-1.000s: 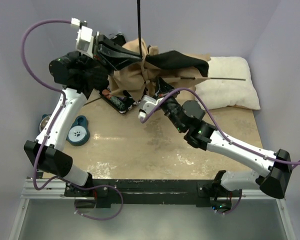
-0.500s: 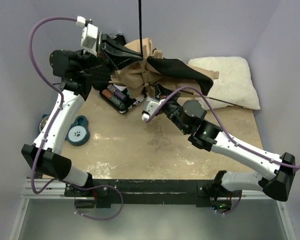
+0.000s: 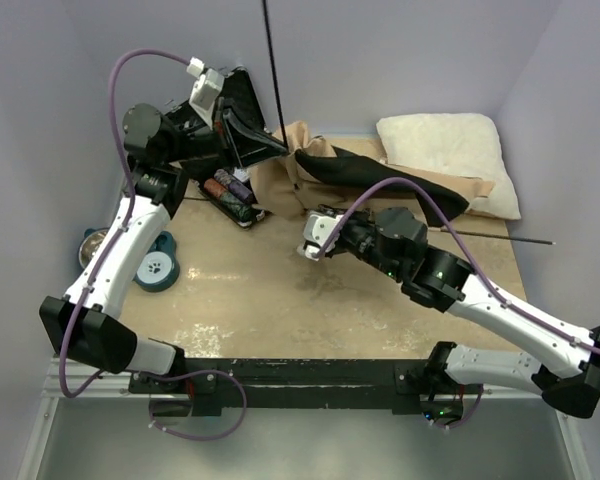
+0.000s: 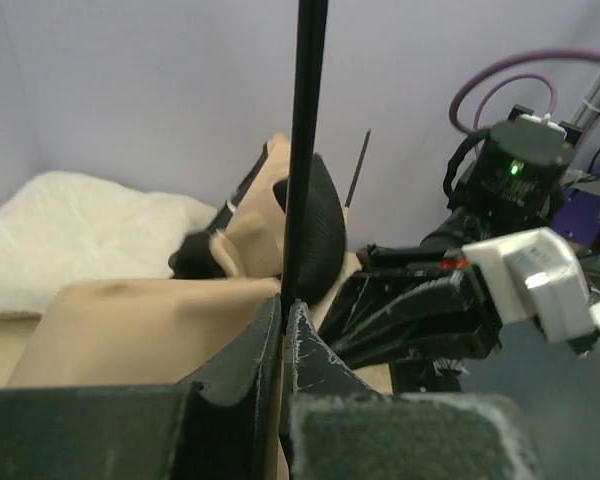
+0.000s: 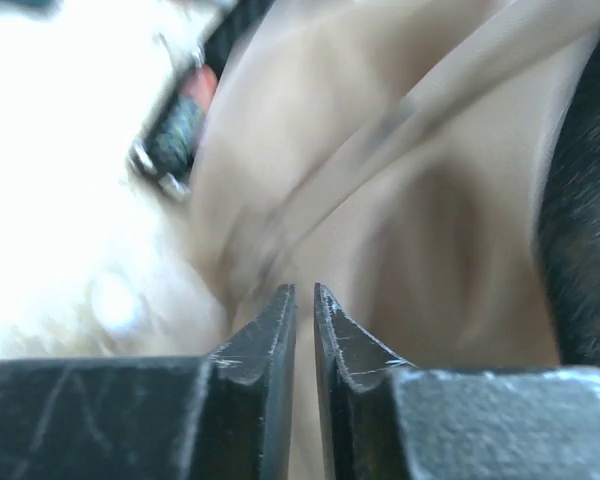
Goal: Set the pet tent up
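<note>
At back left of the counter (image 3: 280, 300), the left arm's black two-finger tool (image 4: 283, 300) is clamped tight on a thin dark pole (image 4: 308, 150) that rises upright between its fingers. The right tool (image 5: 304, 295) shows only a sliver of gap, its tips against blurred tan cloth, so I cannot tell if anything is pinched. Tan canvas pet tent (image 3: 295, 170) with black floor panel lies slumped at back centre, between the black hard case of coloured chips (image 3: 232, 196) and the white fluffy pillow (image 3: 450, 150). Judgement: the cloth is light and limp and will bunch if tugged, while the poles are stiff, springy and slick, so grip low on a pole, not loose canvas.
</note>
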### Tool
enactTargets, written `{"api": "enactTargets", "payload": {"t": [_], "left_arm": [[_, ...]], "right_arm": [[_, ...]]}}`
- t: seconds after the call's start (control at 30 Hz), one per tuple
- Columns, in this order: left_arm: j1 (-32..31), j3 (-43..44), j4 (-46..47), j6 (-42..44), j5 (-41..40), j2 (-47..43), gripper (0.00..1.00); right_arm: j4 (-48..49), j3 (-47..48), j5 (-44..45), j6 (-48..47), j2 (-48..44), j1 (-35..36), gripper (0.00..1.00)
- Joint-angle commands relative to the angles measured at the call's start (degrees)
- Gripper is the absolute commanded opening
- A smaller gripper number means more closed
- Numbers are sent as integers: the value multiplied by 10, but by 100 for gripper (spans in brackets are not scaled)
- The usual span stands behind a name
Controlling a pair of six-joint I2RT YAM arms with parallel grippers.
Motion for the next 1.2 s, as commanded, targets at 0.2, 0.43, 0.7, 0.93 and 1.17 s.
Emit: {"api": "enactTargets", "payload": {"t": [0.2,0.43,0.7,0.93,1.17], "left_arm": [[0,-55,-132,70,3,-21,0],[-23,-50,-174,122,-7,-29,0],[-28,-54,-183,124,-34,-31,0],[10,-51,-246,107,-78,-23,48],[114,-97,-338,101,-63,-54,82]], "right_arm": [[11,54,-98,69,-43,8,27],[12,135,-128,152,-33,8,54],[-97,223,-252,77,13,8,75],[-216,136,-320,21,29,135,83],[-172,74,-334,-58,141,326,75]]}}
